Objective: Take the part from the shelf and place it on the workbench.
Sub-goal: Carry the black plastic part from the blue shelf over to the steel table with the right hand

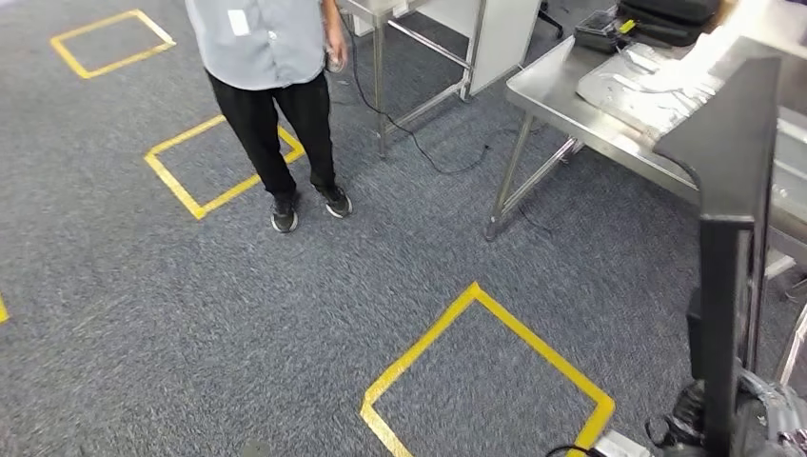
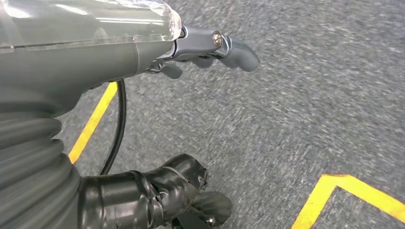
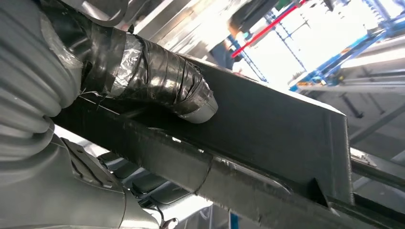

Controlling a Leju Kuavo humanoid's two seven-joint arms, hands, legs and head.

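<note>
The part (image 1: 728, 190) is a long black metal bracket with a flat angled top, standing upright at the right edge of the head view. My right hand (image 1: 766, 419) grips its lower end at the bottom right corner. In the right wrist view the taped thumb (image 3: 157, 76) presses against the dark bracket (image 3: 277, 129), which runs across the picture. The steel workbench (image 1: 561, 95) stands at the upper right, just behind the bracket's top. My left hand (image 2: 157, 57) hangs over the grey carpet with its fingers (image 2: 229, 47) stretched out and nothing in it.
A person (image 1: 276, 57) in a grey shirt and black trousers stands at the upper left. Yellow tape squares (image 1: 485, 371) mark the carpet. Silver wrapped items (image 1: 647, 86) and a black case (image 1: 657, 19) lie on the workbench. A second steel table (image 1: 457, 48) with a trailing cable stands behind.
</note>
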